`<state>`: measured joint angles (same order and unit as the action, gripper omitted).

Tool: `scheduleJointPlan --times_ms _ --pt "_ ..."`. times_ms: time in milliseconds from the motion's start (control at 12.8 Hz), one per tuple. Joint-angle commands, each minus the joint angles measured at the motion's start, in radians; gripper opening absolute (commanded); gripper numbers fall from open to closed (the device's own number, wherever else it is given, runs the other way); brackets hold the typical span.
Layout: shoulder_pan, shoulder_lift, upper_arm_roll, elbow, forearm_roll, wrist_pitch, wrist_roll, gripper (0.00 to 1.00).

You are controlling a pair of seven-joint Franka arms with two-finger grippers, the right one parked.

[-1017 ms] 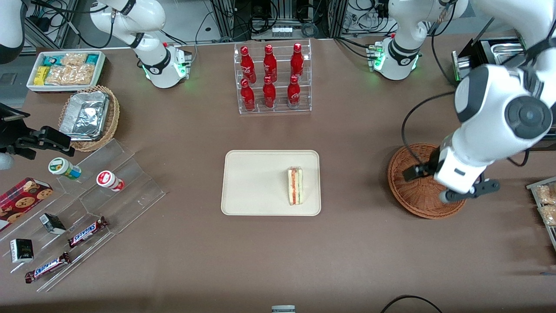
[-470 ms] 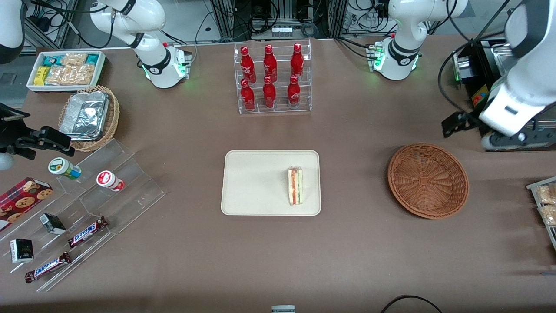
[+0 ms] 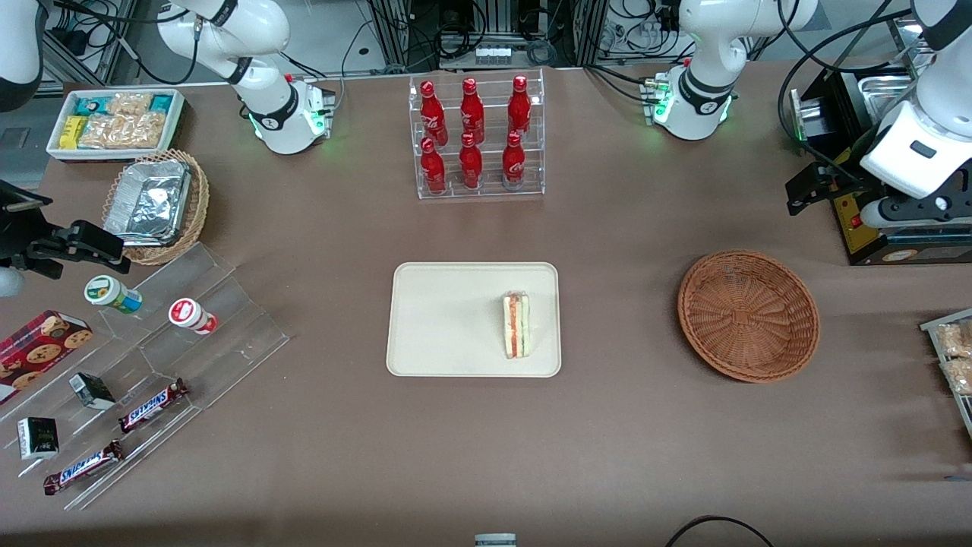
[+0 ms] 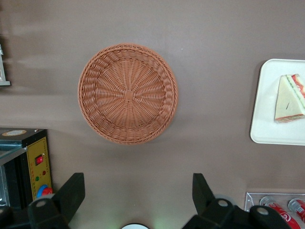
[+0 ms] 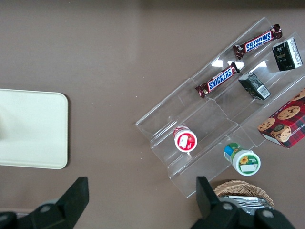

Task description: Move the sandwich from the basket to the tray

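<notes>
- the left arm's tool [image 4: 136,198] hung high above the counter [image 3: 623,425] toward the working arm's end, its two dark fingers [image 4: 69,193] spread wide apart and gripping nothing.
- in the front view the tool [image 3: 835,194] sat raised above a black box with a yellow panel [image 3: 854,220], farther from the front camera than the basket.
- the basket [image 4: 127,93], a round reddish-brown wicker bowl, lay directly below the wrist camera and was bare inside.
- the sandwich [image 3: 516,325], a pale wedge with red and green filling at its edge, lay on the tray [image 3: 440,319], near the tray's rim on the basket's side and well apart from the basket [image 3: 748,315].
- judged from this layout, the transfer looked finished, and the step in hand was pulling the arm clear.
- to do that well, the arm should stay high, with the tool spread, well away from the rack of red bottles [image 3: 474,137] and the black box.
- the sandwich lay fully inside the rim, so no nudge seemed needed.
</notes>
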<state>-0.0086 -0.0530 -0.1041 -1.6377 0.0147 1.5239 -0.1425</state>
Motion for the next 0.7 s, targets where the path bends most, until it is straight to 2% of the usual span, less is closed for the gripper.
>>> scheduleJointPlan --times_ms 0,391,626 --pt "-0.005 0.010 -0.002 0.027 0.004 -0.031 0.014 1.00" --pt "-0.004 0.010 0.020 0.022 -0.001 -0.030 0.008 1.00" --pt "-0.008 0.012 0.046 0.019 -0.039 -0.024 0.004 1.00"
